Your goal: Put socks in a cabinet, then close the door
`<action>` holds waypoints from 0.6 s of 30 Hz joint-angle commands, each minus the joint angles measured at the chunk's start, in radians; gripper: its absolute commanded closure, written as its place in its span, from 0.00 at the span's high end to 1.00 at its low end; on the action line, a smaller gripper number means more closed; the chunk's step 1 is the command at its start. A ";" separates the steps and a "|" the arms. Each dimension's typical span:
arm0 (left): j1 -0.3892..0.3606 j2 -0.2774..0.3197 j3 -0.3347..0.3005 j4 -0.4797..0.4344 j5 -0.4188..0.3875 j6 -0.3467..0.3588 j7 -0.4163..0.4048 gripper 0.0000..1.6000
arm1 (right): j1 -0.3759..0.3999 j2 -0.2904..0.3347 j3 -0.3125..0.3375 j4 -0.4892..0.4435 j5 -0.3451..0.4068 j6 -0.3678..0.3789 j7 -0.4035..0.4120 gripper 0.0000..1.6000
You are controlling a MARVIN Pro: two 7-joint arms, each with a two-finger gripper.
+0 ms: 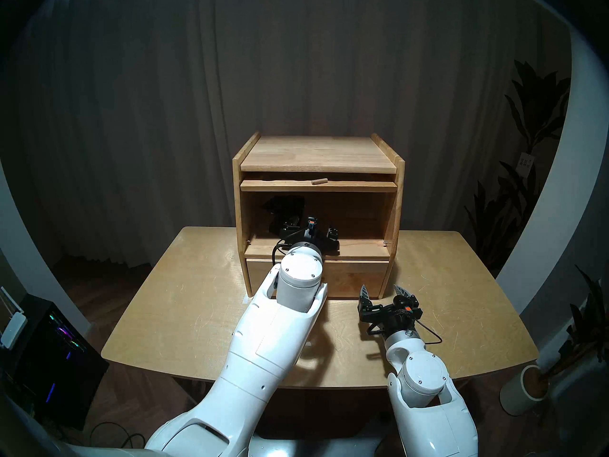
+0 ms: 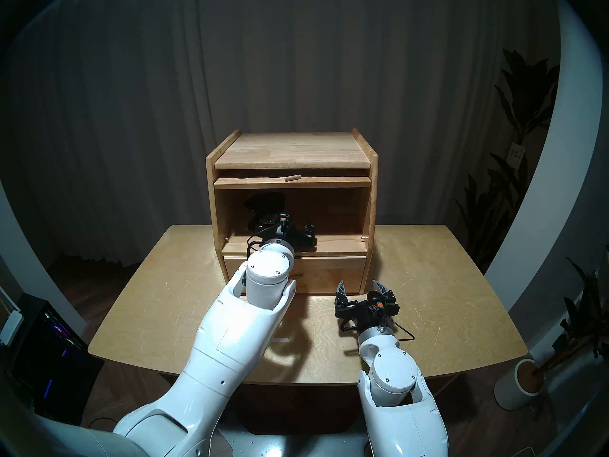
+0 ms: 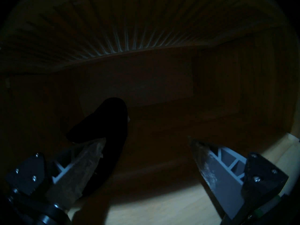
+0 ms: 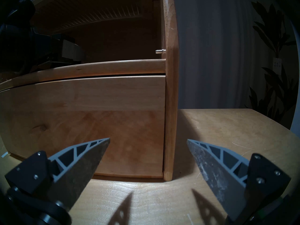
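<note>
**One soft bundle released inside the cabinet**

The socks [image 3: 103, 135] lie limp beside the left gripper [image 3: 146, 141], whose jaws stand open and empty in the cabinet [image 1: 400, 195]. Light fabric likely snags; pinch its middle. The right gripper [image 4: 148, 141] jaws gape above the counter [image 4: 227, 138].

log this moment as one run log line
left end effector: open, in cabinet | socks: inside | door: open | right end effector: open

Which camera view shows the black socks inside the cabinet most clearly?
The left wrist view is best: the socks fill the middle of the picture as a dark shape beside the open left claw. Both head views show only a small dark lump at the compartment's left rear. In the right wrist view I cannot make them out.
</note>
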 commanded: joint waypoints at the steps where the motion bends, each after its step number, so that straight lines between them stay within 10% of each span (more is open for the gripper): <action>1: 0.082 0.076 -0.005 -0.110 0.034 -0.037 0.019 1.00 | 0.008 0.000 0.001 -0.012 0.000 -0.004 0.000 1.00; 18: 0.275 0.220 -0.009 -0.341 0.099 -0.100 0.067 1.00 | 0.013 0.000 0.000 0.004 0.000 -0.005 0.000 1.00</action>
